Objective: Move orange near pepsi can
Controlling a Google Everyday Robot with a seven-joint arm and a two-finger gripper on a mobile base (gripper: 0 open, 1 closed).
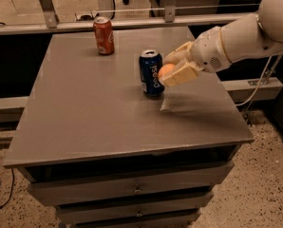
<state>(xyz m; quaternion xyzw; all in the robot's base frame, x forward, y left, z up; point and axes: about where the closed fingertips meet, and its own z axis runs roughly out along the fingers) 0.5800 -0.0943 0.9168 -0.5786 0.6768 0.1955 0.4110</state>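
We hold the orange in the pincer, just beside the pepsi can.

Our pincer is clamped on the orange, one finger above it and one below, so the fruit hangs clear of the tabletop and cannot roll. The pepsi can leans to the left just left of the pincer tip, so close that we cannot tell whether fruit and can touch. We judge the carry nearly done: what is left is to lower and let go without knocking the can over. The red can stands well off, to the far left of the pincer. Our arm reaches in from the right, sloping down toward the wrist, with the pincer pointing left, and its shadow lies on the tabletop below.
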